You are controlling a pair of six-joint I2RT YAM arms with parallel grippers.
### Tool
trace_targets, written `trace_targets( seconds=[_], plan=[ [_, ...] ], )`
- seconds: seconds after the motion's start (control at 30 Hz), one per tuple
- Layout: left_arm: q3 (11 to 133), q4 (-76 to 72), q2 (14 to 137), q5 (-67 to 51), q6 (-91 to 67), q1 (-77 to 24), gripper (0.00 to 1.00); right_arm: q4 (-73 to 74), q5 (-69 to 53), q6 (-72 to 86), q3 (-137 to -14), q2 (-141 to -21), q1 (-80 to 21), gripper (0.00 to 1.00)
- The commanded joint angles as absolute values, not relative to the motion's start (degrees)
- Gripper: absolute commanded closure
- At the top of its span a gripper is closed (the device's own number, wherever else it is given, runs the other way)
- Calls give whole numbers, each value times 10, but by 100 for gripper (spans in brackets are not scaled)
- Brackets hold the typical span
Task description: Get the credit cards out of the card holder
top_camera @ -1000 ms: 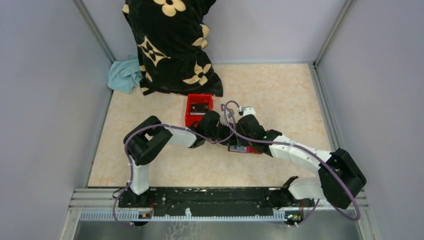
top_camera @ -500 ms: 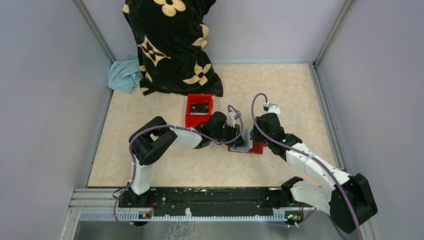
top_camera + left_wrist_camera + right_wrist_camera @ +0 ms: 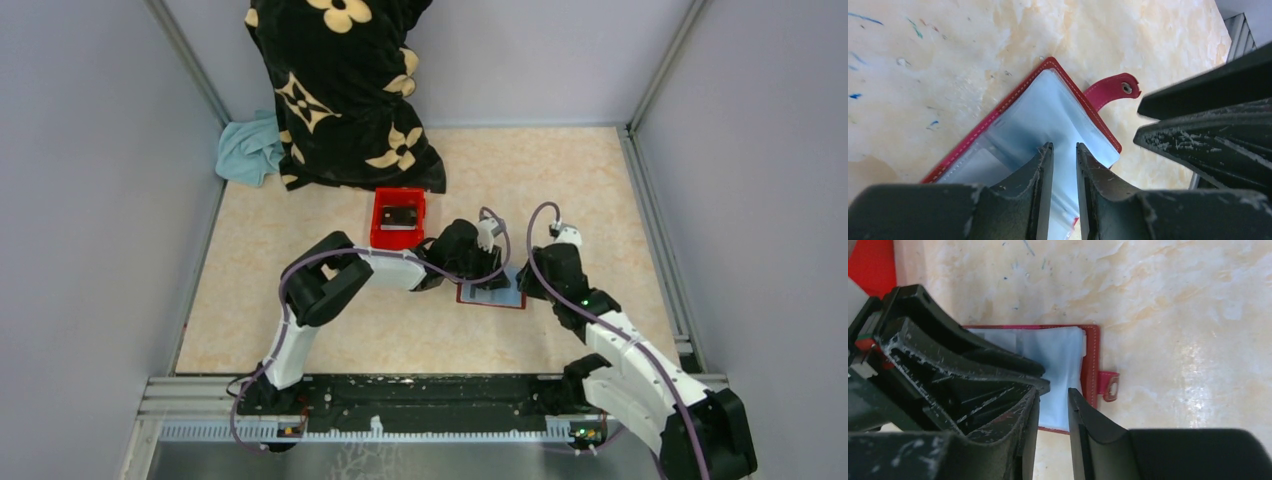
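A: Position of the card holder (image 3: 1091, 365) to be recorded.

B: It is found lying opened flat on the counter (image 3: 560, 180), right of the middle and nearer the near edge than the far one. Its strap (image 3: 1113, 90), with a metal snap, is turned outward onto the counter, toward the right edge.

A: And the credit cards (image 3: 1048, 110)?

B: Pale blue-grey faces are seen filling the opened holder, inside the stitched red border. A count cannot be made. None is seen lying apart on the counter.

A: Left hand (image 3: 1063, 148)?

B: It is placed low over the pale blue area, with only a narrow slit left between the jaws. Whether a card or sleeve is pinched there cannot be told.

A: Right hand (image 3: 1053, 394)?

B: It is held over the holder's strap side, just beside the left hand. The jaws are parted a little, pale blue is seen through the gap, and nothing is clamped.

A: Other items?

B: A red box (image 3: 398, 220) is noted toward the far edge, left of the holder. A black flowered cloth (image 3: 340, 90) and a teal cloth (image 3: 250, 150) are noted at the far left corner.
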State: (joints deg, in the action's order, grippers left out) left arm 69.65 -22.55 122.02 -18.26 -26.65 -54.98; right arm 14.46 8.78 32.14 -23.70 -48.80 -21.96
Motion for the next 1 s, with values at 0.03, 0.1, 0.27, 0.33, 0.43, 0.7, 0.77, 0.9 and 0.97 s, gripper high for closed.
trace_targets(
  seconds=[0.03,0.1,0.27,0.33,0.43,0.7,0.77,0.9,0.97],
  plan=[
    [703,-198,1246,-169,-242,-550,69,79,38,313,-233,-483,-216,80],
    [700,-201,1243,-173,-242,-550,69,66,33,313,-230,-500,-217,90],
    [617,-258,1165,-152,-237,-550,69,12,-2,331,-218,-570,-216,100],
    [592,-264,1129,-119,-219,-549,69,-18,-17,333,-211,-595,-216,100],
    [590,-232,1106,-73,-187,-549,69,-39,-16,331,-209,-619,-217,100],
    [602,-154,1074,-19,-179,-539,71,-42,-1,320,-216,-648,-217,100],
    [599,-135,1061,5,-178,-539,71,-42,-2,320,-219,-657,-216,100],
    [592,-93,1051,53,-175,-537,73,-36,5,311,-223,-662,-217,100],
    [575,-92,1044,61,-174,-537,74,-32,9,305,-232,-665,-216,100]
  ],
)
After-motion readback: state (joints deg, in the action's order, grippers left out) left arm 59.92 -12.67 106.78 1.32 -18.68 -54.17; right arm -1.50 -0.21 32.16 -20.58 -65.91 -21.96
